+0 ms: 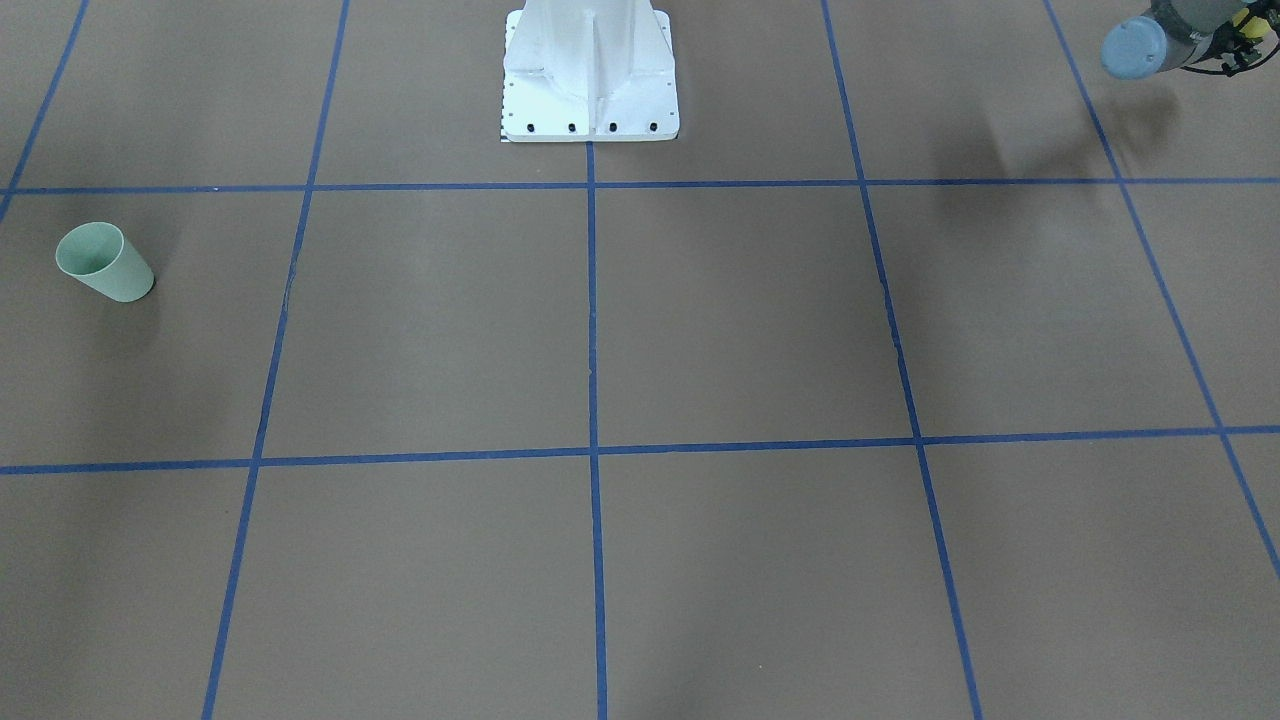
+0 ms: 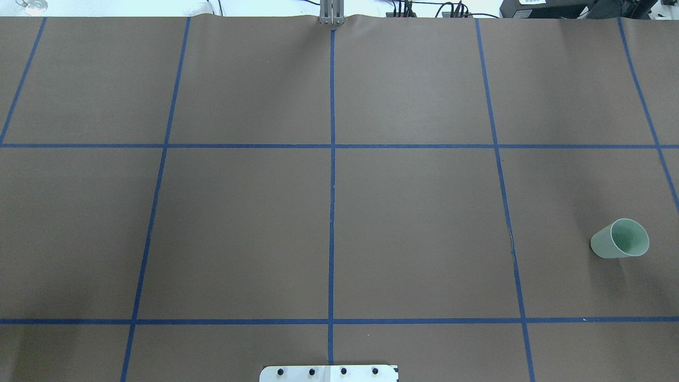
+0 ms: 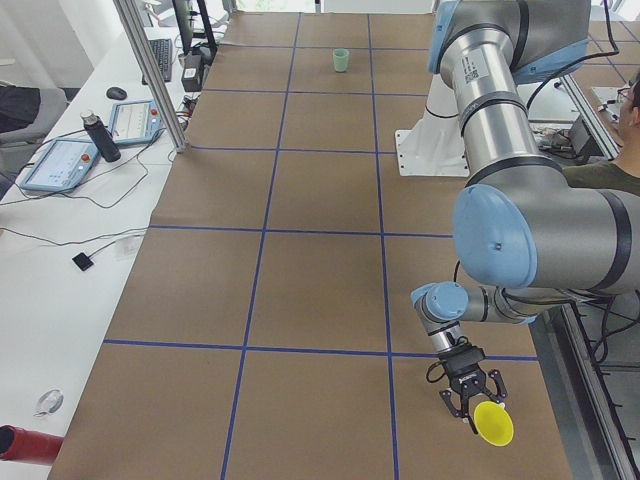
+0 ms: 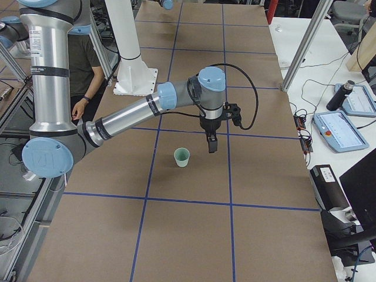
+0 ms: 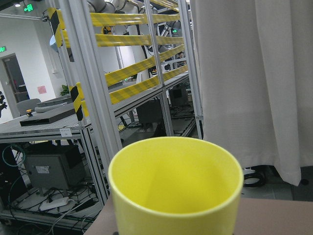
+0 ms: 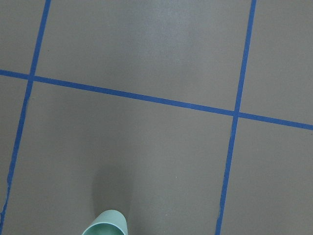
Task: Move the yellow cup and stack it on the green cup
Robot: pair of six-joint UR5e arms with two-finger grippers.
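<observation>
- Look left: your yellow cup [image 3: 493, 423] is out at the table's far left end, on the robot's side. It's bright, smooth and plain, held upright, with its open mouth facing up. There's nothing inside.
- Now right: your green cup [image 2: 620, 239] is pale mint and stands upright, mouth up, near the right end of the table. It's well apart from the yellow one.

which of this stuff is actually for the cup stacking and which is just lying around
For the job:
- yellow cup, at the left gripper
- green cup, standing mouth up

Just lying about:
- water bottle
- teach pendants
- computer mouse
</observation>
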